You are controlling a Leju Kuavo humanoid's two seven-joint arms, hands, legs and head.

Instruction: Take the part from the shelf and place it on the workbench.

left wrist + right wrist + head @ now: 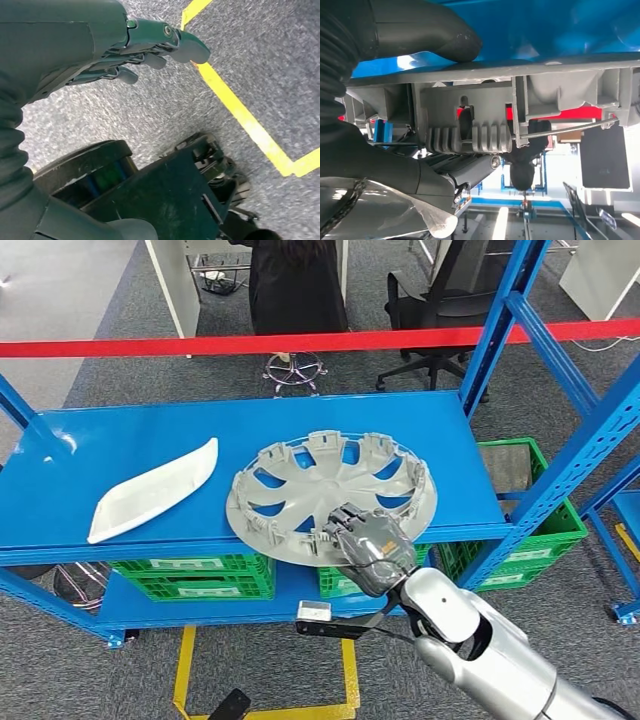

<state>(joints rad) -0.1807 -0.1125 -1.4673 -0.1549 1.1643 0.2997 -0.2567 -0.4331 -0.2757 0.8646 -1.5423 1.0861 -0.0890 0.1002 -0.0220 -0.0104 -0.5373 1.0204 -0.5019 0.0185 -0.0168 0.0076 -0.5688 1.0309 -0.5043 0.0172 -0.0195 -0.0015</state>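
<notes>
A grey plastic wheel cover (330, 495) lies face-down on the top level of the blue shelf (98, 445), its ribbed inner side and clips turned up, and its near edge juts out past the shelf's front lip. The right hand (367, 543) comes in from the near right on its silver arm and grips that overhanging near edge of the wheel cover — in the right wrist view the thick grey thumb (433, 32) presses on one face of the rim while the darker fingers (444, 172) close against the other, with the cover's clips (469, 131) caught between them. To the left of the wheel cover, apart from it, a long curved white trim piece (155, 490) rests on the same shelf surface. Green crates (198, 576) sit on the lower level beneath, and another green crate (547, 525) stands to the right behind the blue upright. A red barrier tape (226, 344) runs across the far side, and beyond it a person in dark clothes (298, 285) sits on a chair near a black office chair (438, 300). The left hand (124, 55) hangs over grey carpet with yellow floor tape (241, 112) — its fingers are loosely extended and apart, holding nothing
</notes>
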